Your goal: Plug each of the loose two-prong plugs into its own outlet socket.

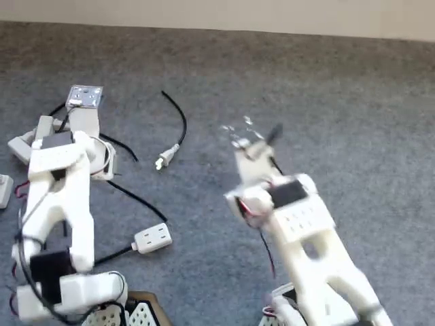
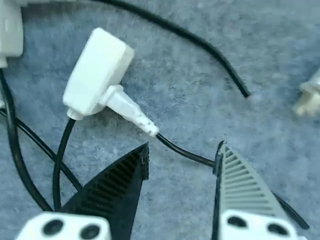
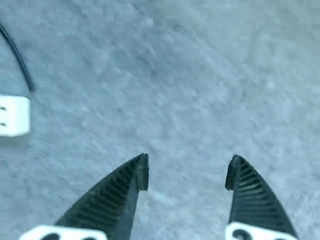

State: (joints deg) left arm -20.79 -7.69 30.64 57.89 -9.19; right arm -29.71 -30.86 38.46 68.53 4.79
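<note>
One loose two-prong plug (image 1: 165, 157) is seen lying flat on the carpet (image 1: 353, 95), seated in no socket. It is placed between the two grippers and apart from both. Its short black cord (image 1: 182, 122) is curled away beyond it. A socket block (image 1: 153, 237) on its own lead is set well back from both grippers, toward the arms' bases, and nothing is plugged into it.

The left gripper (image 2: 183, 148) is partly open and nothing is held in it. Just ahead of its tips a white block (image 2: 97, 70) is found, with a white neck joined to it that runs into a black lead. That lead is laid across the carpet beneath the gap between the fingers. The neck is a plug already seated. The right gripper (image 3: 189, 159) is likewise held partly open and empty above bare carpet, with a slotted white piece (image 3: 12, 116) lying ahead and off to one side.

The task is judged to be well along: at least one plug is left to be picked up and seated.

Counted: one plainly loose plug, one free socket block, one white block by the left gripper, one slotted piece that may be one of these, and two open grippers.
</note>
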